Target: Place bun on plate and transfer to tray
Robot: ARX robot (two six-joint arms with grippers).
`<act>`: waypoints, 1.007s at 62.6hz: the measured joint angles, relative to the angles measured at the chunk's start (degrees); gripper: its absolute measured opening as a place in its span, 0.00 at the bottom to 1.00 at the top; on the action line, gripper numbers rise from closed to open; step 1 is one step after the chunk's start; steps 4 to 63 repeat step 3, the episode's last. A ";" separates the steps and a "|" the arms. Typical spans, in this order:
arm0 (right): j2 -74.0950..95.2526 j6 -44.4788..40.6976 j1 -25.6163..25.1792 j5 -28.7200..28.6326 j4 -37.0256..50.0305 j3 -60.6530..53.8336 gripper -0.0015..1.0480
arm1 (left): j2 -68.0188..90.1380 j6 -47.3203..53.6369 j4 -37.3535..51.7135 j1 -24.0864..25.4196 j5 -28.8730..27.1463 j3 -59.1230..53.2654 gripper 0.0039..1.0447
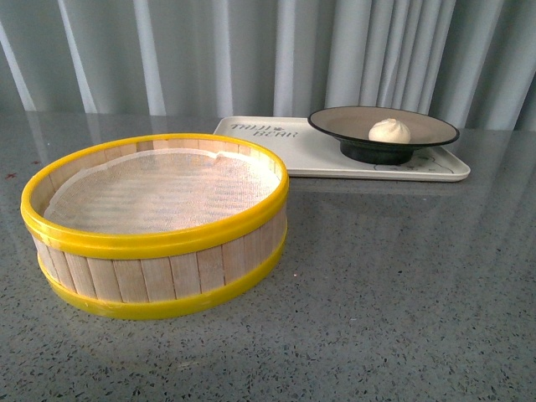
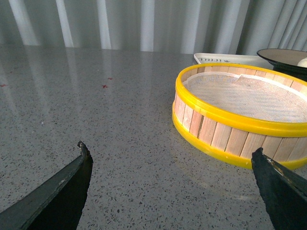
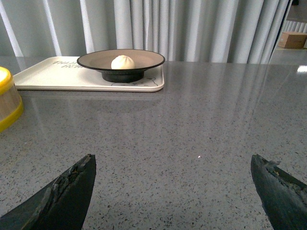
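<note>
Here, items run from largest to smallest.
Table [image 1: 402,293]: grey speckled stone surface carrying everything; neither arm shows in the front view.
Steamer basket [image 1: 159,226]: wooden slats with yellow rims and a white cloth liner, standing near and left; nothing lies in it.
Tray [image 1: 310,151]: flat cream-white rectangle with rounded corners and dark lettering, lying far and right of centre. Probably light and stiff, and it needs no handling now.
Plate [image 1: 383,127]: wide shallow dish, tan-grey inside with a glossy black rim and black foot, standing on the right part of the tray. Likely rigid, breakable and smooth at the rim; the rim edge is the natural place to grip, kept level.
Bun [image 1: 389,131]: small cream-white dome, matte, resting just right of the plate's centre. Likely soft, light and easily dented; a gentle pinch across its sides would suit.
Left gripper [image 2: 170,184]: jaws spread wide with nothing between them, low over bare table, to the left of the basket.
Right gripper [image 3: 172,187]: jaws equally wide and empty, on the near side of the tray and well apart from it.
Progress: judged complete, since the bun sits on the plate and the plate on the tray.
</note>
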 joint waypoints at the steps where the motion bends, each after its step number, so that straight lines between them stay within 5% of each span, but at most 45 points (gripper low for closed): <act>1: 0.00 -0.02 0.00 0.00 0.00 0.00 0.92 | 0.00 0.00 0.00 0.00 0.00 0.00 0.94; 63: 0.00 0.00 0.00 0.00 0.00 0.00 0.92 | 0.00 0.00 0.00 0.00 0.00 0.00 0.94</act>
